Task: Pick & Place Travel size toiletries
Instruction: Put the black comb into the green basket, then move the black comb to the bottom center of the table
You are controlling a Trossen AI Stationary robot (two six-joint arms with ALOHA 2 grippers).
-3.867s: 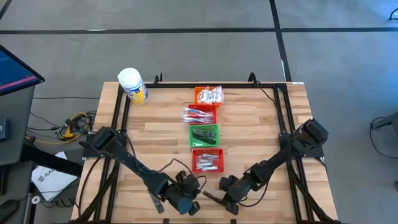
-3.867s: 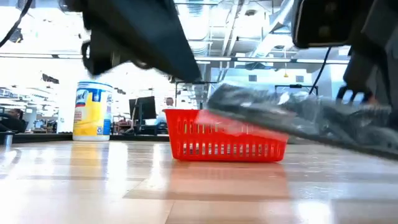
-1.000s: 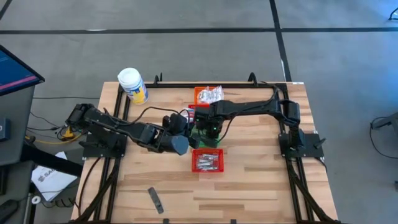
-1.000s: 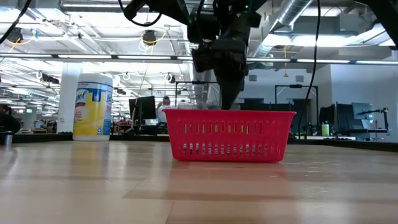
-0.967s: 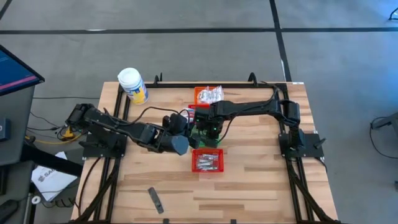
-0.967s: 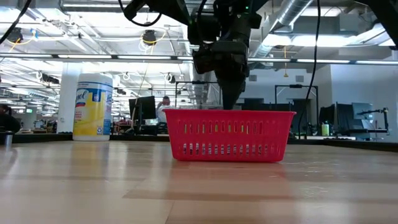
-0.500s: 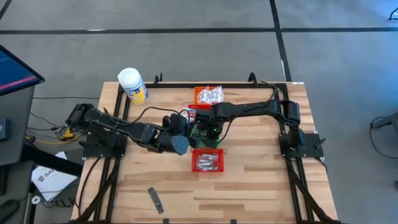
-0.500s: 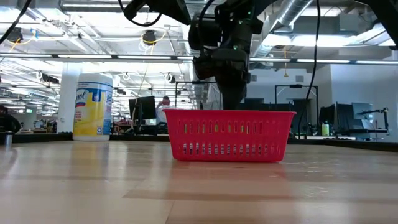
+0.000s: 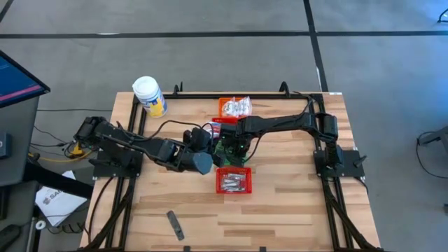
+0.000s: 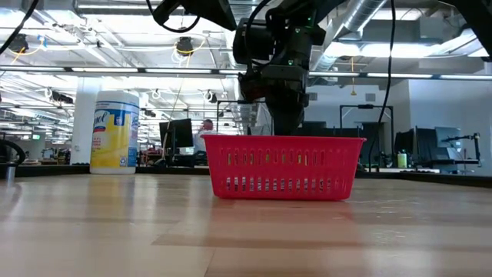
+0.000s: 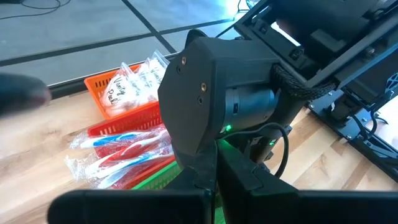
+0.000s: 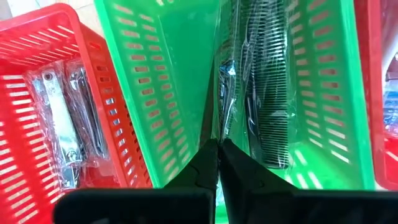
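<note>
Four mesh baskets stand in a row down the table's middle. The orange one (image 9: 235,106) holds clear sachets (image 11: 127,87). A red one (image 9: 225,126) holds wrapped toothbrushes (image 11: 121,152). Then come a green one (image 9: 231,152) and a near red one (image 9: 233,180) with silvery pieces (image 12: 62,118). My right gripper (image 12: 217,144) points down into the green basket (image 12: 168,81), shut on a clear-wrapped dark strip (image 12: 225,87); another wrapped dark comb (image 12: 267,93) lies beside it. My left gripper (image 11: 215,177) is shut with nothing in it, just left of the baskets (image 9: 203,163). My right gripper pinches the wrapped dark strip's upper end (image 12: 219,132) between its two fingers, from above, pointing down. The strip hangs below the fingers into the green basket, seen edge-on. Whether its lower end touches the basket floor I cannot tell.
A white jar with a yellow label (image 9: 149,96) stands at the far left corner. One dark strip (image 9: 173,225) lies alone on the wood near the front edge. The right arm's wrist (image 11: 224,93) fills the space just in front of my left gripper.
</note>
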